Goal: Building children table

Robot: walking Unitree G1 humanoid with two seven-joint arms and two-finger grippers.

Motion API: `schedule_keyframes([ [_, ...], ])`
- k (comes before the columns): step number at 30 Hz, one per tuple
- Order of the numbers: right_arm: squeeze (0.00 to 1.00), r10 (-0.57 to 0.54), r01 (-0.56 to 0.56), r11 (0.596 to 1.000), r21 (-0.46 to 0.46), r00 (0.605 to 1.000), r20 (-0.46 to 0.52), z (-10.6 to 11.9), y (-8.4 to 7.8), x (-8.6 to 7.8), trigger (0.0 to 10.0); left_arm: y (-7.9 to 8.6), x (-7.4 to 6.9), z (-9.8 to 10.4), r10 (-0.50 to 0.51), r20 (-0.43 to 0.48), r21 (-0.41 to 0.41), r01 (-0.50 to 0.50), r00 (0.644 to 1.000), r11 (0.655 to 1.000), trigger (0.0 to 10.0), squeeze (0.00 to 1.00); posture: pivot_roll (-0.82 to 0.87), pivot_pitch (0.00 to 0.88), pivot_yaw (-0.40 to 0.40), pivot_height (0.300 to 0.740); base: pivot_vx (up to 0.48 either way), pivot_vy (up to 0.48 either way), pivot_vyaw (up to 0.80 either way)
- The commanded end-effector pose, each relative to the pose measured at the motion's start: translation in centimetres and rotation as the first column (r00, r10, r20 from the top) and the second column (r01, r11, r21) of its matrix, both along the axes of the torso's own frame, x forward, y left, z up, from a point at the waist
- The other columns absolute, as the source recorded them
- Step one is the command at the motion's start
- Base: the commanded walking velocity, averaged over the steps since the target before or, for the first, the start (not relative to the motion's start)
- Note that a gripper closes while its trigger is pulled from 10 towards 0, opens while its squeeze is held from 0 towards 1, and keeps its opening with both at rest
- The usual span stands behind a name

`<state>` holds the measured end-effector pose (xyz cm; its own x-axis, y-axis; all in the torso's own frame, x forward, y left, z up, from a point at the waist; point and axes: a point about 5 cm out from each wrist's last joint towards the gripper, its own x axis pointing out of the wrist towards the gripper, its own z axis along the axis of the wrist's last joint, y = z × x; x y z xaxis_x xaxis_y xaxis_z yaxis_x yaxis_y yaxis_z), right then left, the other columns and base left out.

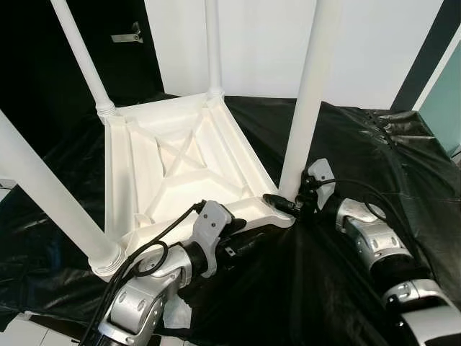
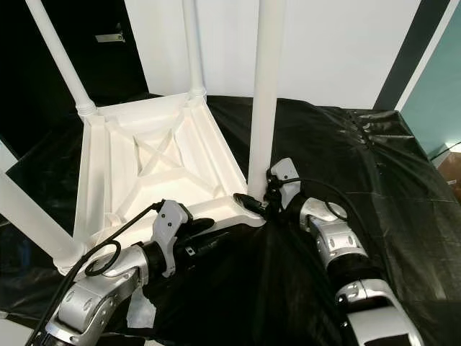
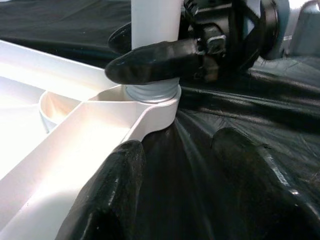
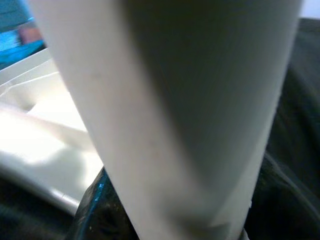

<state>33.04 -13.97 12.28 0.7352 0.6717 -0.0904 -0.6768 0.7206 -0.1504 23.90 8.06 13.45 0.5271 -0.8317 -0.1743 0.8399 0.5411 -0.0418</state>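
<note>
On black sheet (image 1: 338,144) | 1 tabletop (image 1: 180,166) | 4 legs | right gripper (image 1: 282,205) clamps 1 leg (image 1: 311,94) | left gripper (image 3: 185,165) parted, empty

Count, head views: one white tabletop (image 1: 180,166), upside down. Four white legs standing up from its corners: far left leg (image 1: 79,54), far right leg (image 1: 212,43), near right leg (image 1: 313,86), near left leg (image 1: 43,191). One black sheet (image 1: 346,144) under it. Two robot hands: left hand (image 1: 241,241), right hand (image 1: 284,204).
</note>
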Motion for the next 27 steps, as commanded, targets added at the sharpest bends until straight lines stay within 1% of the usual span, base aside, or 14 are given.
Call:
schedule_keyframes([
  [1, 0.00, -0.047, 0.043, 0.997, -0.062, 0.997, -0.068, -2.0, 0.3, -0.6, 10.0, -0.1, 0.0, 0.0, -0.030, 0.003, 0.007, 0.030, 1.000, 1.000, 10.0, 0.00, -0.03, 0.000, -0.008, 0.740, 0.000, 0.000, 0.00],
  [2, 0.00, -0.139, 0.136, 0.990, -0.039, 0.987, -0.082, -2.4, 0.8, -0.9, 10.0, -0.1, -0.1, -0.1, -0.033, -0.002, 0.009, 0.033, 0.999, 0.999, 10.0, 0.00, -0.03, 0.000, -0.005, 0.740, 0.000, 0.000, 0.00],
  [5, 0.00, -0.178, 0.175, 0.984, -0.034, 0.980, -0.089, -2.6, 1.0, -1.0, 10.0, -0.1, -0.2, -0.1, -0.035, -0.005, 0.010, 0.035, 0.999, 0.999, 10.0, 0.00, -0.03, 0.000, -0.004, 0.740, 0.000, 0.000, 0.00],
  [6, 0.00, -0.264, 0.264, 0.964, -0.006, 0.960, -0.089, -2.9, 2.0, -1.6, 10.0, 0.0, -0.3, -0.1, -0.040, -0.006, 0.013, 0.040, 0.999, 0.999, 10.0, 0.00, -0.03, 0.000, 0.002, 0.740, 0.000, 0.000, 0.00],
  [7, 0.00, -0.264, 0.264, 0.964, -0.006, 0.960, -0.089, -2.9, 2.0, -1.6, 10.0, 0.0, -0.3, -0.1, -0.040, -0.006, 0.013, 0.040, 0.999, 0.999, 10.0, 0.00, -0.03, 0.000, 0.002, 0.740, 0.000, 0.000, 0.00],
  [8, 0.00, -0.342, 0.344, 0.939, 0.005, 0.935, -0.092, -3.2, 2.8, -2.2, 10.0, 0.1, -0.3, -0.1, -0.044, -0.006, 0.015, 0.044, 0.999, 0.999, 10.0, 0.00, -0.03, 0.000, 0.003, 0.740, 0.000, 0.000, 0.00],
  [9, 0.00, -0.342, 0.344, 0.939, 0.005, 0.935, -0.092, -3.2, 2.8, -2.2, 10.0, 0.1, -0.3, -0.1, -0.044, -0.006, 0.015, 0.044, 0.999, 0.999, 10.0, 0.00, -0.03, 0.000, 0.003, 0.740, 0.000, 0.000, 0.00],
  [10, 0.00, -0.383, 0.385, 0.923, 0.006, 0.919, -0.096, -3.4, 3.0, -2.4, 10.0, 0.1, -0.3, -0.1, -0.045, -0.008, 0.018, 0.045, 0.999, 0.999, 10.0, 0.00, -0.03, 0.000, 0.009, 0.740, 0.000, 0.000, 0.00],
  [11, 0.00, -0.433, 0.435, 0.900, 0.002, 0.896, -0.096, -3.5, 3.3, -2.6, 10.0, 0.2, -0.4, -0.1, -0.047, -0.009, 0.020, 0.048, 0.999, 0.999, 10.0, 0.00, -0.03, 0.000, 0.010, 0.740, 0.000, 0.000, 0.00],
  [12, 0.00, -0.542, 0.546, 0.837, 0.014, 0.833, -0.108, -3.6, 3.6, -3.1, 10.0, 0.3, -0.4, -0.1, -0.051, -0.009, 0.025, 0.052, 0.999, 0.998, 10.0, 0.00, -0.03, 0.000, 0.009, 0.740, 0.000, 0.000, 0.00],
  [14, 0.00, -0.610, 0.619, 0.785, 0.029, 0.780, -0.141, -3.7, 3.6, -3.4, 10.0, 0.3, -0.4, -0.1, -0.054, -0.010, 0.028, 0.054, 0.998, 0.998, 10.0, 0.00, -0.03, 0.000, 0.010, 0.740, 0.000, 0.000, 0.00],
  [19, 0.00, -0.604, 0.616, 0.782, 0.088, 0.786, -0.134, -2.8, 4.1, -3.5, 10.0, 0.3, -0.5, -0.1, -0.059, -0.014, 0.027, 0.060, 0.998, 0.998, 10.0, 0.00, -0.03, 0.000, 0.016, 0.740, 0.000, 0.000, 0.00],
  [24, 0.00, -0.592, 0.605, 0.792, 0.087, 0.794, -0.139, -2.8, 4.5, -3.9, 10.0, 0.0, -0.6, -0.1, -0.073, -0.016, 0.031, 0.074, 0.997, 0.997, 10.0, 0.00, -0.03, 0.000, 0.015, 0.740, 0.000, 0.000, 0.00],
  [27, 0.00, -0.597, 0.611, 0.785, 0.104, 0.791, -0.138, -2.4, 4.7, -4.1, 10.0, 0.0, -0.5, -0.1, -0.073, -0.013, 0.036, 0.073, 0.997, 0.997, 10.0, 0.00, -0.03, 0.000, 0.014, 0.740, 0.000, 0.000, 0.00],
])
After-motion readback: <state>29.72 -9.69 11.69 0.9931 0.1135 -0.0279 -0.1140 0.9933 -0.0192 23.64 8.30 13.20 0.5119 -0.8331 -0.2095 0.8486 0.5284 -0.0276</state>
